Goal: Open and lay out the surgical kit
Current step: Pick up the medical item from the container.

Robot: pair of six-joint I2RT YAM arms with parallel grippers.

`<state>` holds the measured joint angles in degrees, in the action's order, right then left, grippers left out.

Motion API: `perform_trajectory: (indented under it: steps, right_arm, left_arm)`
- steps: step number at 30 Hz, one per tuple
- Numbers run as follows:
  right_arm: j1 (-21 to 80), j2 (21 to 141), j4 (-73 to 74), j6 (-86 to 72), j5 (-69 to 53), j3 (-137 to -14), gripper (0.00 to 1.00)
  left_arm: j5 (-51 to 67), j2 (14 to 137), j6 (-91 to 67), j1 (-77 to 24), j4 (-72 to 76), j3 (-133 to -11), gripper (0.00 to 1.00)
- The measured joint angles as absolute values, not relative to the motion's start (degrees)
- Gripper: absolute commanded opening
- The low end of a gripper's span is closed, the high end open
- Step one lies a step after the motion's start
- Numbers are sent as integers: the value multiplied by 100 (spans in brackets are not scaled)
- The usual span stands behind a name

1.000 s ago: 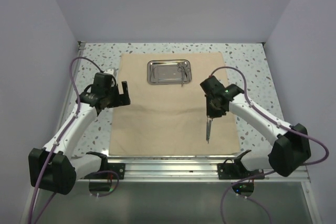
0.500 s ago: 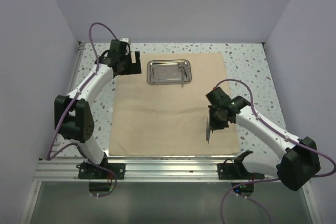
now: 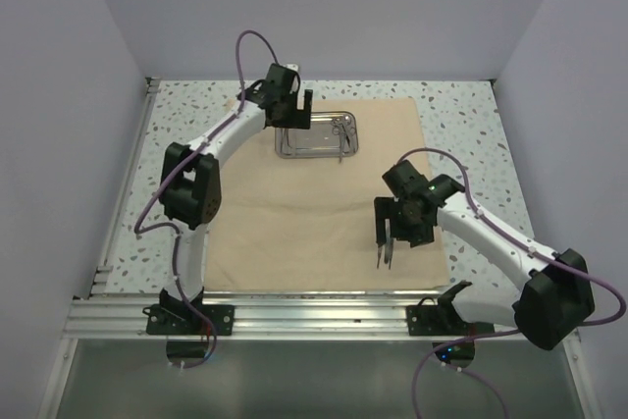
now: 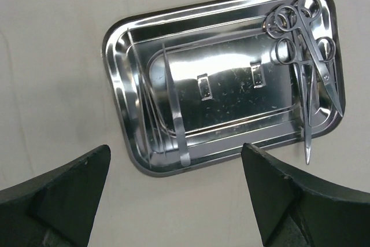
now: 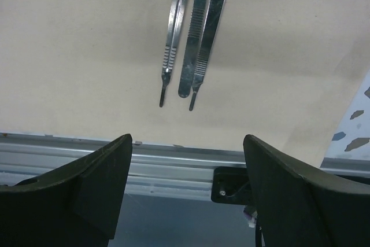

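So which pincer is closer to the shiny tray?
Left. The left pincer hangs over the tray; the right pincer is far away, above instruments near the cloth's front edge.

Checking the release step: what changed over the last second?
Right gripper moved toward the near edge, opened and let go of one of the slim instruments, which now lie on the cloth. Left gripper, open, swung from the cloth's left side to above the tray. Tray, scissors and cloth stayed put.
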<state>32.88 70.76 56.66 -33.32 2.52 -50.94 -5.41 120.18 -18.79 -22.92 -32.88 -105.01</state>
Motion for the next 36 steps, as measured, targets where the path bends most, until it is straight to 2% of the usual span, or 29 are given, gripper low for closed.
perform_trajectory:
  steps: [10,27,32,36]
  right_arm:
    - [3288,6969,5986,-3148,362,-5529,81]
    - [3288,7091,6383,-3033,635,-5605,79]
    - [3288,7194,6388,-2998,655,-5612,79]
    - [3288,7314,6386,-2980,663,-5662,78]
  left_arm:
    - [-626,13275,-1887,-2556,-3529,-11968,100]
    - [-447,13909,-1925,-2606,-3378,-12020,97]
    - [-449,13968,-1951,-2630,-3350,-12011,90]
    - [-449,13968,-1975,-2633,-3297,-11974,77]
